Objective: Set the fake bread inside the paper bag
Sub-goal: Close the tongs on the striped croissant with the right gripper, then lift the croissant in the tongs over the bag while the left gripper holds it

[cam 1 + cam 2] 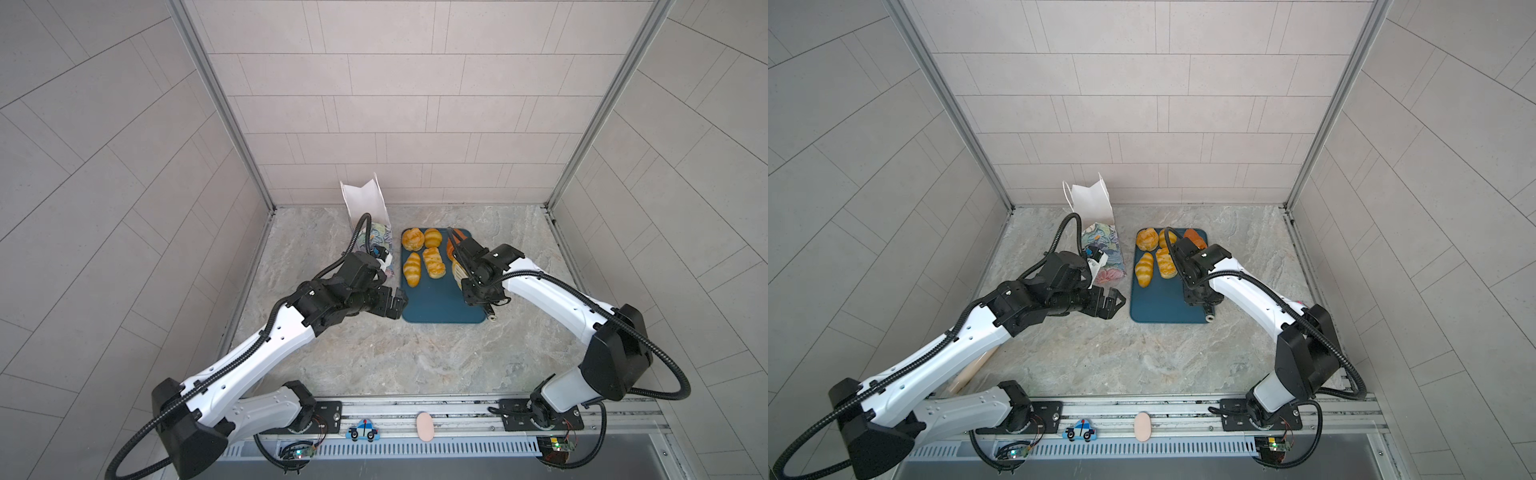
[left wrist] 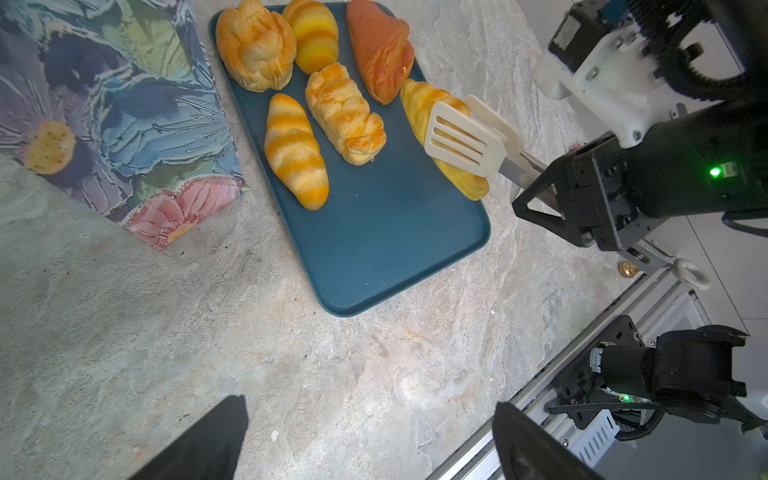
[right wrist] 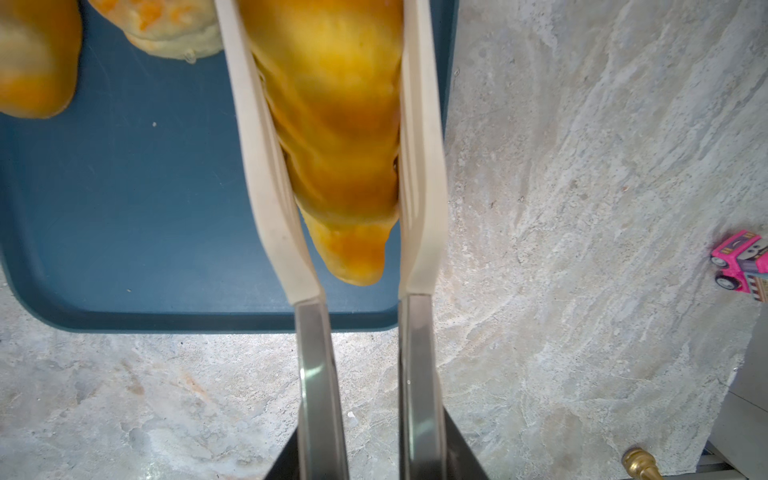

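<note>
the right pincer (image 3: pixel 370 457) is pressed onto the handles of a pair of tongs (image 2: pixel 465 141). the tongs' slotted blades pinch a croissant (image 3: pixel 332 124) by its sides at the right edge of the blue tray (image 2: pixel 374 249). i cannot tell whether the croissant is clear of the tray. the left pincer (image 2: pixel 370 449) is spread wide and holds nothing. it hovers over the counter (image 2: pixel 166 353) near the tray's front left corner.

the hold looks like the weak point. the croissant is glossy and tapered, with its thin tip poking out toward the handles, so it could slide or swivel between the smooth blades during a quick swing. the tongs could also twist in the pincer, since only their narrow handles are clamped.

the paper bag (image 1: pixel 365 199) stands upright with its mouth open, just beside the tray's far left corner. it is tall and light, and nothing steadies it. a blade catching the rim, or a drop from too high, could probably tip it or fold a wall inward.

the way across passes over the braided roll (image 2: pixel 345 112) and the dark triangular pastry (image 2: pixel 380 50), both close beside the croissant, so a low carry could knock them. in both top views the left arm's wrist sits right in front of the bag, crowding that side. a pink toy car (image 3: pixel 739 266) lies well off to the right, out of the way.
</note>
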Controlling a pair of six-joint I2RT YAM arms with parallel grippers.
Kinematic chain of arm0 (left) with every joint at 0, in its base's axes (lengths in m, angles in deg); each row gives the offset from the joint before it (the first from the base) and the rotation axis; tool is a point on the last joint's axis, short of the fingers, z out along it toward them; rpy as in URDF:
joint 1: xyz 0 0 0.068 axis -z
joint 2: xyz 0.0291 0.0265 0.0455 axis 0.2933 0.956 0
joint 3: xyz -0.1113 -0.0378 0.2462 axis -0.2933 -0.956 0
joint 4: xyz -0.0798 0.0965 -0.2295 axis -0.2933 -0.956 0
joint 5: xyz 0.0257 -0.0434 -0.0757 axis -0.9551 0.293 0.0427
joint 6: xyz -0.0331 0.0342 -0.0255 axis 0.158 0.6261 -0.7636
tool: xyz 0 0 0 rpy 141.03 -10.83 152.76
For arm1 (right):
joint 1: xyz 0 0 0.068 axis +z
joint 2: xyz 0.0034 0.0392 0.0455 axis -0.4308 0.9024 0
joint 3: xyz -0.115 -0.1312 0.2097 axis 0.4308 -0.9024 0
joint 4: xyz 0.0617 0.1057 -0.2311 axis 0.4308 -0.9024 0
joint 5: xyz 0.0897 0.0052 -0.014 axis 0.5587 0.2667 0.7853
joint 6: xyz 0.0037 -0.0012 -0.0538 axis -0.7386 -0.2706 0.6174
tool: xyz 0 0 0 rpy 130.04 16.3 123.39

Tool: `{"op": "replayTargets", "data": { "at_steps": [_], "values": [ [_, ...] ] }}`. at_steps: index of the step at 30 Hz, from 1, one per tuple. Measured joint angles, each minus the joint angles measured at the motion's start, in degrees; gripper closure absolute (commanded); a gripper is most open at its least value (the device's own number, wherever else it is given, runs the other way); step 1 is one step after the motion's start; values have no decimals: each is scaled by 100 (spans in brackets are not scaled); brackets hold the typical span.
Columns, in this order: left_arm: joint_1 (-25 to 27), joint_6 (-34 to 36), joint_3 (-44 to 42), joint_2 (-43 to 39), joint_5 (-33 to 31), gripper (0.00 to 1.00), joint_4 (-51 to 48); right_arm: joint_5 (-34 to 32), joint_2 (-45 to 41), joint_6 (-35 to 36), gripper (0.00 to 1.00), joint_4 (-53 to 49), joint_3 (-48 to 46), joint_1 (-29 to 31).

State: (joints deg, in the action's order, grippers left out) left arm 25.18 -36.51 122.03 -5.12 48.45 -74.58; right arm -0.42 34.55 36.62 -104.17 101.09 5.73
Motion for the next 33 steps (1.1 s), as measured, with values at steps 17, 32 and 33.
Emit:
{"op": "replayTargets", "data": {
  "at_steps": [17, 32, 33],
  "values": [
    [-894, 153, 269, -376, 361, 0, -461, 83, -179, -321, 62, -4, 1016, 680],
    [-1794, 348, 511, -599, 925, 0, -841, 337, -175, -387, 62, 518, 1823, 1222],
    [-1836, 361, 540, -601, 942, 0, -857, 339, -170, -387, 62, 544, 1860, 1248]
  ]
}}
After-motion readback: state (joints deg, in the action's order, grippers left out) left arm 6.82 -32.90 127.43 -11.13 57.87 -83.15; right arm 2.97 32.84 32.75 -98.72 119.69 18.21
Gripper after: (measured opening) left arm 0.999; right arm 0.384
